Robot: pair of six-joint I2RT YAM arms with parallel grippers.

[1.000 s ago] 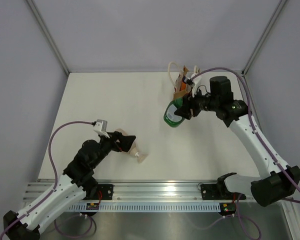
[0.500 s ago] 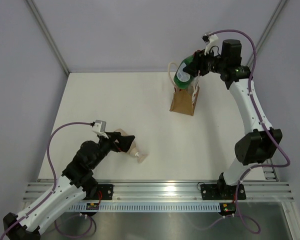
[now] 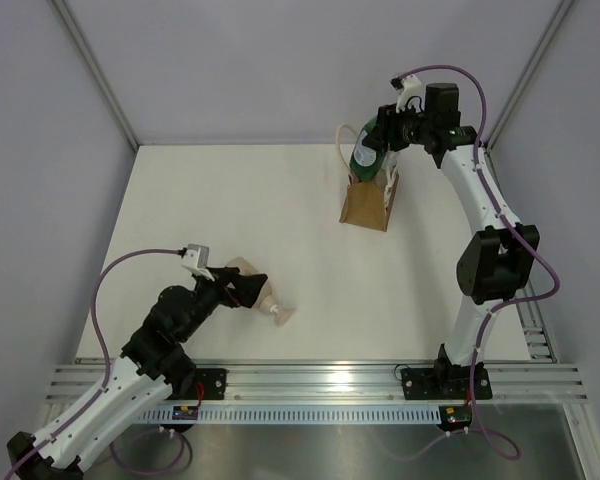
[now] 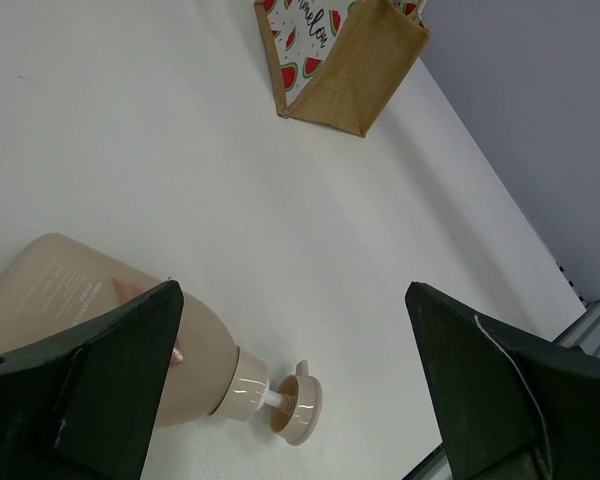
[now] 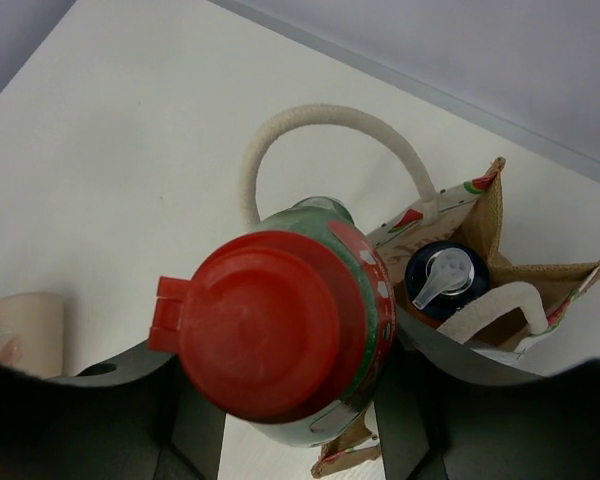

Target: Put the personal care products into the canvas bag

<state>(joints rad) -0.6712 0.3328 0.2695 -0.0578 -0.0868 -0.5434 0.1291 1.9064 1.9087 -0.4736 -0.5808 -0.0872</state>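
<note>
We are pinching the green bottle (image 5: pixel 280 320) in our right gripper (image 3: pixel 378 138) above the canvas bag (image 3: pixel 365 205) near the table (image 3: pixel 230 200) far edge, its print partly reading "melon". Our left gripper (image 3: pixel 242 288) is spreading wide over the lying beige pump bottle (image 4: pixel 80 300), with open tabletop around it

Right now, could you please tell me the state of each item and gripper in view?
Green bottle: held in the air over the bag, red cap on.
Canvas bag: upright, open.
Blue-capped bottle: inside the bag.
Beige pump bottle: lying on its side on the table.
Right gripper: shut on the green bottle.
Left gripper: open, at the beige pump bottle.
</note>
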